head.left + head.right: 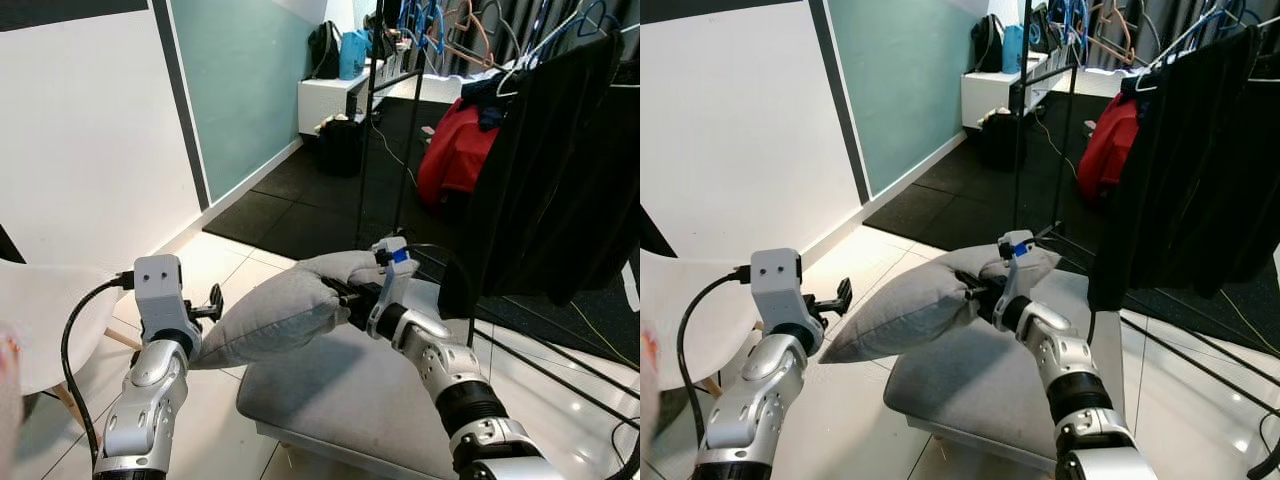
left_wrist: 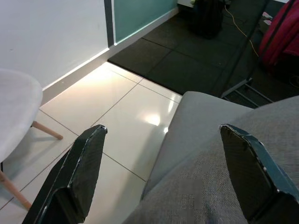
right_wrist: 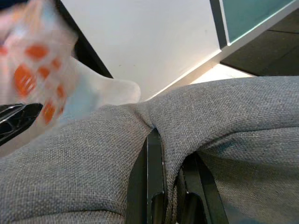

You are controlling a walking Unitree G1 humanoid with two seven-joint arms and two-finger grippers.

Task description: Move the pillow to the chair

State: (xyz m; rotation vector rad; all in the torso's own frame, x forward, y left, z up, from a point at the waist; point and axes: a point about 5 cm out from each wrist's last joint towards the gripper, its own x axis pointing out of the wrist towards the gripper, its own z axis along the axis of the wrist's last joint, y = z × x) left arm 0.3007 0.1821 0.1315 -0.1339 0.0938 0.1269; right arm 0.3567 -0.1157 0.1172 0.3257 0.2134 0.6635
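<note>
A grey pillow (image 1: pixel 275 310) hangs lifted above a grey padded stool (image 1: pixel 340 400). My right gripper (image 1: pixel 345 296) is shut on a fold of the pillow (image 3: pixel 154 121) at its right end. My left gripper (image 1: pixel 210 305) stands open at the pillow's left tip, its fingers (image 2: pixel 84 163) spread just beside the pillow's grey corner (image 2: pixel 219 186) without pinching it. The white chair (image 1: pixel 45 320) with wooden legs sits at the far left, close to my left arm.
A black clothes rack (image 1: pixel 400 120) with dark garments (image 1: pixel 560 180) and a red one (image 1: pixel 455 150) stands right behind the stool. White wall at left, black mats beyond, pale tiles (image 1: pixel 210 260) between stool and chair. A blurred white and orange patterned thing (image 3: pixel 42 70) is in the right wrist view.
</note>
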